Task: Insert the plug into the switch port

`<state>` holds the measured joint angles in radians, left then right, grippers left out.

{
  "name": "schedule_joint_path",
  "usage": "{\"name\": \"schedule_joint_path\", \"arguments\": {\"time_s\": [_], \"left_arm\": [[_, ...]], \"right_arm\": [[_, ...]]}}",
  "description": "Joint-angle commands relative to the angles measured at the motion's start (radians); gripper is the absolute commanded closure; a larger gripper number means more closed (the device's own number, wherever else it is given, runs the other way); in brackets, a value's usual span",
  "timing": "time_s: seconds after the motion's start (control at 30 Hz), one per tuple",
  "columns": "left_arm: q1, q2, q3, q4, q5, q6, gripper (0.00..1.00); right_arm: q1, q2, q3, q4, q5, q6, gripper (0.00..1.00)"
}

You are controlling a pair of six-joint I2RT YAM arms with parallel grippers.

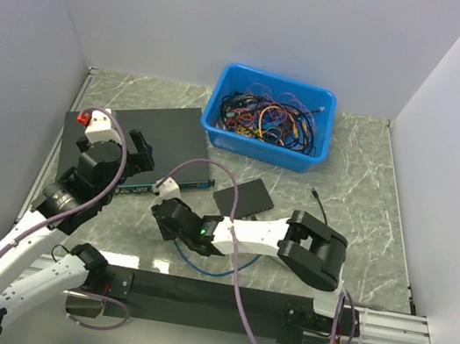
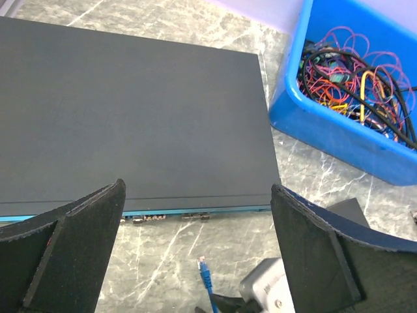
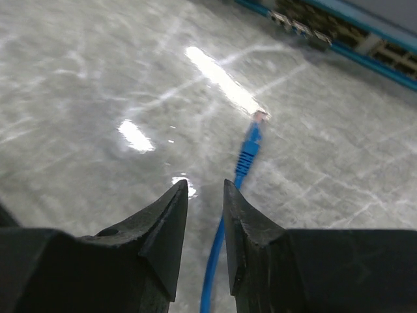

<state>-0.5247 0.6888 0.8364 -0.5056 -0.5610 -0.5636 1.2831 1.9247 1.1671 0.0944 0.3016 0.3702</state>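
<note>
Right gripper (image 3: 203, 188): the jaws stand a narrow gap apart, wider than the blue cable (image 3: 214, 274) that runs through that gap. Whether either finger pad touches the cable cannot be told. Left gripper (image 2: 197, 190): the jaws are spread to their widest and hold nothing (it hangs over the front edge of the large black unit (image 2: 130, 117)).

Item count:
- two grippers
- one plug (image 3: 258, 118)
- one blue cable
- one small black switch (image 1: 243, 199)
- one large black unit
- one blue bin (image 1: 256, 152)
- one multicoloured cable bundle (image 1: 270, 119) (inside the bin)
- one thin black cable (image 1: 320, 204)

Plug appearance: a small clear connector backed by a ribbed blue boot (image 3: 247, 153), at the end of the blue cable.

Plug location: it lies on the marbled table (image 3: 98, 78), just ahead of the right gripper's fingertips. Its tip points toward the blue front strip (image 3: 365, 53) of the large unit and is apart from it. The plug is not inserted anywhere.

Switch location: the switch lies flat on the table beside the right arm, between the large unit and the thin black cable and near the bin. Its ports are too small to make out in the top view.
</note>
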Motion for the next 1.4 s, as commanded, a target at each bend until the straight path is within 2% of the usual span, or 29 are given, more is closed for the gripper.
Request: {"name": "schedule_joint_path", "arguments": {"time_s": [0.0,0.2,0.37,0.53,0.57,0.63,0.83,1.0,1.1,1.13,1.23,1.27,1.37], "left_arm": [[0.006,0.011,0.02,-0.002,0.015,0.027,0.01],[0.014,-0.006,0.012,0.004,0.019,0.025,0.01],[0.02,-0.011,0.01,0.004,0.024,0.024,0.01],[0.023,-0.005,0.013,-0.005,0.019,0.018,0.01],[0.023,-0.002,0.013,-0.005,0.018,0.016,0.01],[0.025,-0.003,0.012,-0.005,0.021,0.018,0.01],[0.025,-0.011,0.006,0.021,0.076,0.019,0.01],[0.025,0.0,0.006,0.056,0.139,-0.024,0.01],[0.025,0.029,0.01,0.116,0.242,-0.064,0.01],[0.025,0.038,0.007,0.14,0.325,-0.067,0.01],[0.023,0.099,0.0,0.245,0.447,-0.071,0.01],[0.023,0.112,-0.003,0.303,0.537,-0.071,0.01],[0.023,0.144,-0.028,0.395,0.681,-0.079,0.03]], "right_arm": [[0.004,0.029,0.052,-0.073,0.08,0.051,0.64],[0.001,0.052,0.075,-0.125,0.14,0.078,0.64],[-0.005,0.094,0.101,-0.14,0.125,0.084,0.68],[-0.007,0.102,0.089,-0.127,0.093,0.099,0.9],[-0.005,0.1,0.073,-0.124,0.091,0.099,1.0],[-0.005,0.073,0.048,-0.099,0.096,0.101,1.0],[-0.007,-0.133,-0.118,0.011,0.154,0.07,1.0],[-0.019,-0.369,-0.263,0.083,0.15,0.033,1.0],[-0.033,-0.51,-0.36,0.142,0.104,0.004,1.0],[-0.047,-0.544,-0.383,0.157,0.065,-0.005,1.0],[-0.08,-0.67,-0.495,0.217,-0.025,-0.03,1.0],[-0.091,-0.722,-0.515,0.228,-0.047,-0.036,1.0],[-0.137,-0.794,-0.572,0.255,-0.116,-0.039,1.0]]}}
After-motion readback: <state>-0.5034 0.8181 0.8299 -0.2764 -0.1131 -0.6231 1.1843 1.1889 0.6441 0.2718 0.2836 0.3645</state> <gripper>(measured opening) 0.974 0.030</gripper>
